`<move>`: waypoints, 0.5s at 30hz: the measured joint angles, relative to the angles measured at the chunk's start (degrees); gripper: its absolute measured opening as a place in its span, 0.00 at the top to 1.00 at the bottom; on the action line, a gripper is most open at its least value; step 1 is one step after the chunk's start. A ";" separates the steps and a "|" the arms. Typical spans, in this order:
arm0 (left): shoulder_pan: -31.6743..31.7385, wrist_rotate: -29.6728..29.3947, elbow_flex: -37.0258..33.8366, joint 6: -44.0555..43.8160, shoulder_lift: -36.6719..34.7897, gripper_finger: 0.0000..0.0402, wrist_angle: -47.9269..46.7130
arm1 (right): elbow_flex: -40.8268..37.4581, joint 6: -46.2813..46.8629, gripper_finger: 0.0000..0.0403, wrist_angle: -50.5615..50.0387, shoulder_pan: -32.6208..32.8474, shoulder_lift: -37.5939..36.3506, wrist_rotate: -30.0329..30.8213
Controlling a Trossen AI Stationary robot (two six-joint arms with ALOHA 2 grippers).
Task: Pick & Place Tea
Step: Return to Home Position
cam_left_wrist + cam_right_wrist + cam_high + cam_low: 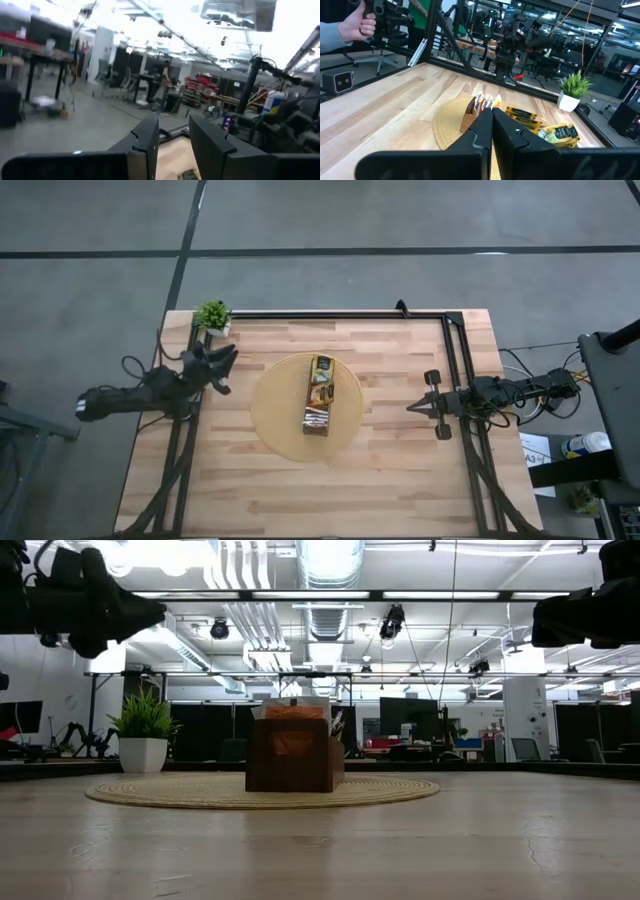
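Seen from table height, the bare wooden table (320,840) fills the lower frame. Past it, at centre frame, a round woven mat (180,792) lies flat, and a narrow brown box (290,755) stands on it, end-on. The tea (293,712) is in that box. One orange sachet shows above the rim, and from overhead the compartments hold orange, yellow and dark sachets on edge, probably packed that way to keep the colours apart. The sorting looks finished. The arms hang above the table in the upper corners of the frame. The left gripper (174,125) is over the table's left edge, fingers apart and empty. The right gripper (492,112) is over the right edge, fingers pressed together on nothing. Both are well apart from the mat, which suits arms parking clear of the work. Farther back, left of the box, a small potted plant (145,735) marks the far corner. Beyond the table, at the upper left of the right wrist view, a person's hand (355,25) grips something dark that cannot be made out.
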 joint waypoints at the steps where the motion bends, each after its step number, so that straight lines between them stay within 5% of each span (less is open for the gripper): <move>1: -0.34 0.37 -0.09 1.95 0.00 0.74 0.93 | -0.01 0.00 0.98 0.01 0.00 0.00 -0.02; 7: -0.78 6.70 -0.36 4.10 -0.02 0.74 -0.38 | -0.02 0.00 0.98 0.00 0.00 0.02 0.00; 15: -0.79 23.43 -0.38 3.89 -0.02 0.74 -9.39 | -0.01 0.00 0.98 0.00 0.00 0.02 -0.02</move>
